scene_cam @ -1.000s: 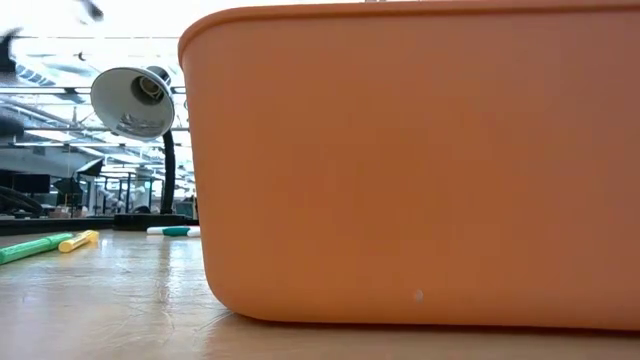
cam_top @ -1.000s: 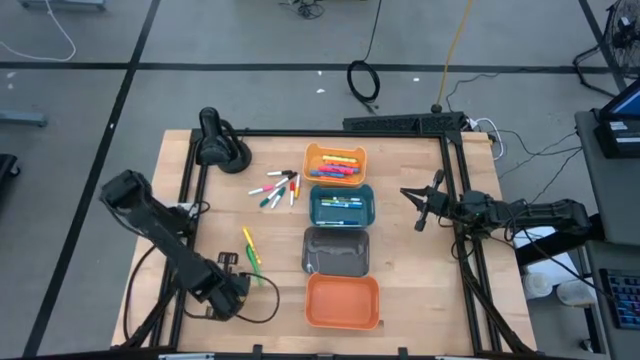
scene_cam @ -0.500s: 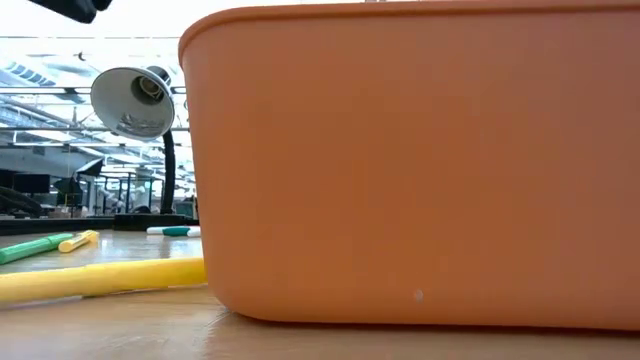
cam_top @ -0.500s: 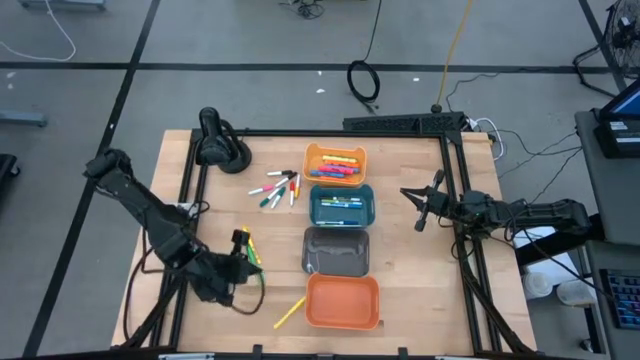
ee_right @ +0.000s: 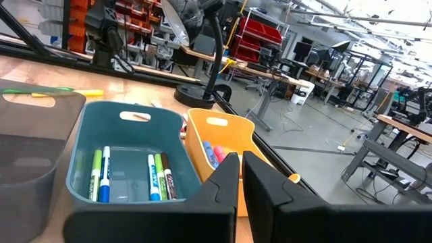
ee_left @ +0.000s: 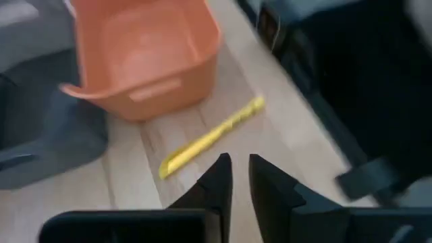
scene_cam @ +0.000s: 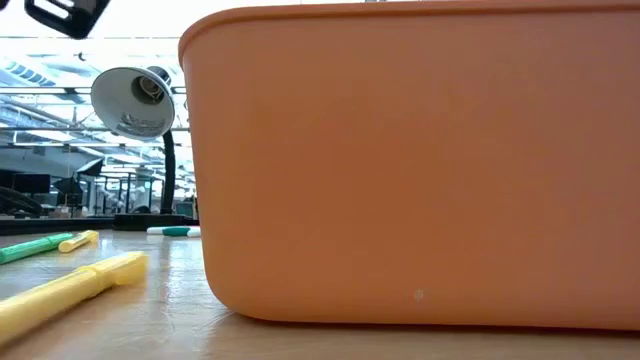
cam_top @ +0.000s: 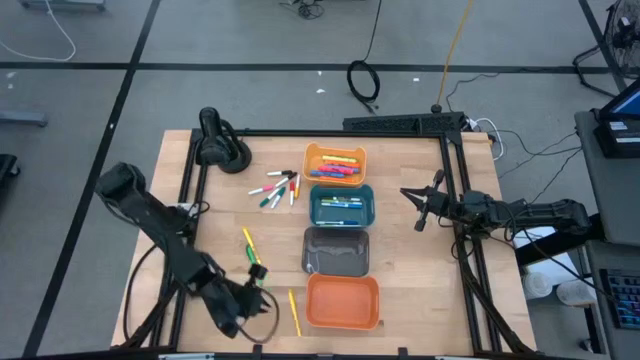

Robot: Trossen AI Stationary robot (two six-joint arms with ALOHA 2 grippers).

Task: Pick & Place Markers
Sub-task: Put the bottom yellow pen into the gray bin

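A yellow marker (cam_top: 294, 312) lies flat on the table beside the left wall of the orange bin (cam_top: 343, 302); it also shows in the left wrist view (ee_left: 212, 135) and the low view (scene_cam: 70, 285). My left gripper (cam_top: 262, 297) hangs above the table just left of that marker, slightly open and holding nothing. Another yellow marker (cam_top: 247, 240) and a green one (cam_top: 254, 257) lie farther in. A loose cluster of markers (cam_top: 276, 187) lies near the lamp. My right gripper (cam_top: 418, 205) waits right of the teal bin (cam_top: 342, 206), shut (ee_right: 237, 177).
The light orange bin (cam_top: 335, 165), the teal bin, the grey bin (cam_top: 336, 250) and the orange bin stand in a row down the table's middle. The light orange bin (ee_right: 223, 145) and the teal bin (ee_right: 128, 152) hold markers. A black desk lamp (cam_top: 220, 140) stands at the far left corner.
A yellow marker has landed on the table by the orange bin's left wall. It first lay slanted against the bin's near corner, then turned to lie near-to-far. My left arm swung up, then toward the near edge and the orange bin.
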